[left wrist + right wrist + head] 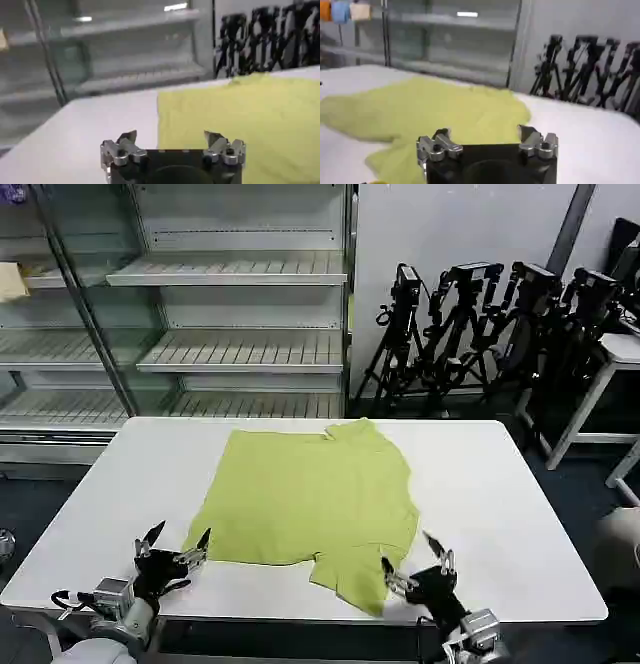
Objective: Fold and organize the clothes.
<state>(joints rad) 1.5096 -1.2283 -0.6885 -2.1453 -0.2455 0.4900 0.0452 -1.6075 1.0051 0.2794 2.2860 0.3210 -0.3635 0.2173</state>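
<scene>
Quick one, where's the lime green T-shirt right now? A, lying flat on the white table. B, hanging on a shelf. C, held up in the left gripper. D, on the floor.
A: the T-shirt lies flat on the white table, both grippers open near its front edge.

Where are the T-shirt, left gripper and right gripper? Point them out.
T-shirt [300, 494]: head view, middle of the spread fabric.
Left gripper [172, 546]: head view, midway between its open fingertips, at the shirt's near left corner.
Right gripper [413, 559]: head view, midway between its open fingertips, beside the near sleeve.

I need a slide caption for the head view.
Open left gripper and right gripper flank a lime T-shirt.
</scene>
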